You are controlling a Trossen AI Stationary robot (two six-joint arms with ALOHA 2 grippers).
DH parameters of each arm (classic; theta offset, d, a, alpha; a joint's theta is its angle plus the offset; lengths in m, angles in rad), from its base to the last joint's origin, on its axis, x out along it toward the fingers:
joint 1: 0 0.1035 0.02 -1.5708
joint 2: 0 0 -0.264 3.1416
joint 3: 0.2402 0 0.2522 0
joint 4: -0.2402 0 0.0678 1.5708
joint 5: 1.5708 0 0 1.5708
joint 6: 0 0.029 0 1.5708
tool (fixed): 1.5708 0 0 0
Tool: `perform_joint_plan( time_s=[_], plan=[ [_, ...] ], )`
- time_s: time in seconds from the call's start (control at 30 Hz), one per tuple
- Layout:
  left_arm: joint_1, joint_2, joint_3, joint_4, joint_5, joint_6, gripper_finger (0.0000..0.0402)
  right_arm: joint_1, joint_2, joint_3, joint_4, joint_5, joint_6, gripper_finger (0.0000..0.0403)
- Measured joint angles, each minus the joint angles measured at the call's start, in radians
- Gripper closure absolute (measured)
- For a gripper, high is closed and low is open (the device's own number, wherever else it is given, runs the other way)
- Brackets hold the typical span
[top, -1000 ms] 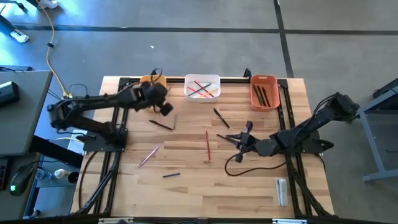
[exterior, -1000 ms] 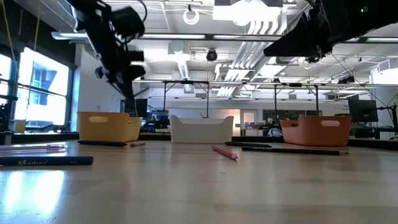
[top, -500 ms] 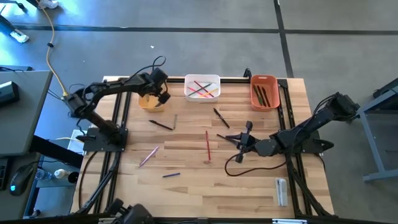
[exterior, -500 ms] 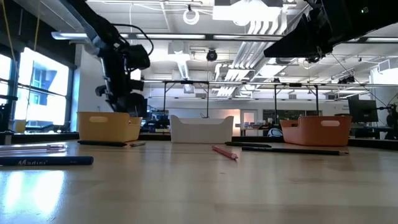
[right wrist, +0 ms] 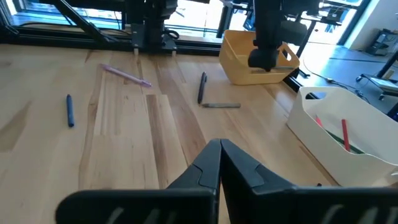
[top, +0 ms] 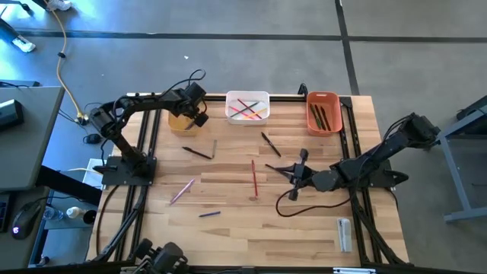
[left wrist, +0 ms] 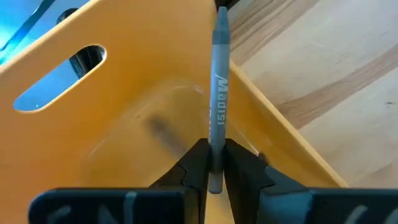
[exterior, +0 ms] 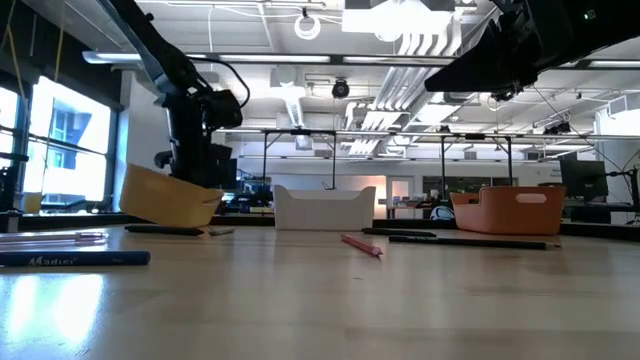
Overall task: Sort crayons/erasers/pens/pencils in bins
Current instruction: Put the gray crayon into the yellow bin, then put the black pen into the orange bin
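The yellow-orange bin (top: 181,123) stands at the table's far left and is tipped in the low view (exterior: 170,195), one end raised and its other lower edge on the table. My left gripper (top: 199,118) reaches down into it, shut on a grey crayon (left wrist: 217,93). My right gripper (top: 280,169) hovers shut over the middle right of the table, holding nothing. The white bin (top: 247,106) holds coloured pencils. The red-orange bin (top: 323,112) holds dark pens. My left gripper pinches the grey crayon near its near end (left wrist: 214,158) between the two fingers. The fingers slant down into the yellow-orange bin and the crayon runs on ahead along them. Its far end (left wrist: 221,22) reaches the bin's rim. Whether the crayon or a finger presses on the bin, I cannot tell.
Loose on the wood lie a red pencil (top: 254,176), a pink pencil (top: 182,190), a blue crayon (top: 209,215), dark pens (top: 197,152) (top: 270,143) and a whitish eraser (top: 344,232) near the front right. A black cable loop (top: 293,205) lies below my right gripper.
My left gripper has swung toward the far edge and down into the yellow-orange bin, carrying the grey crayon. The bin, level half a second ago, has tipped, with one end lifted off the table.
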State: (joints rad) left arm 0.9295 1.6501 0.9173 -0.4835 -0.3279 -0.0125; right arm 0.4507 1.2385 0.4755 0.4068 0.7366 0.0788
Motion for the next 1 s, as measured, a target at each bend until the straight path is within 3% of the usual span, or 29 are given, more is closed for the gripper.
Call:
perform_joint_plan(
  time_s=[0.5, 0.77, 1.0],
  plan=[
    [-0.003, -0.040, -0.001, -0.012, -0.041, 0.019, 0.0320, 0.000, 0.000, 0.000, 0.000, -0.007, 0.000, 0.0403],
    [-0.016, -0.230, -0.001, -0.019, -0.051, 0.022, 0.0333, 0.000, 0.000, 0.000, 0.000, -0.007, 0.000, 0.0403],
    [-0.090, -0.422, -0.001, -0.015, -0.026, 0.059, 0.0363, 0.000, 0.000, 0.000, -0.001, -0.007, 0.000, 0.0403]
  ],
)
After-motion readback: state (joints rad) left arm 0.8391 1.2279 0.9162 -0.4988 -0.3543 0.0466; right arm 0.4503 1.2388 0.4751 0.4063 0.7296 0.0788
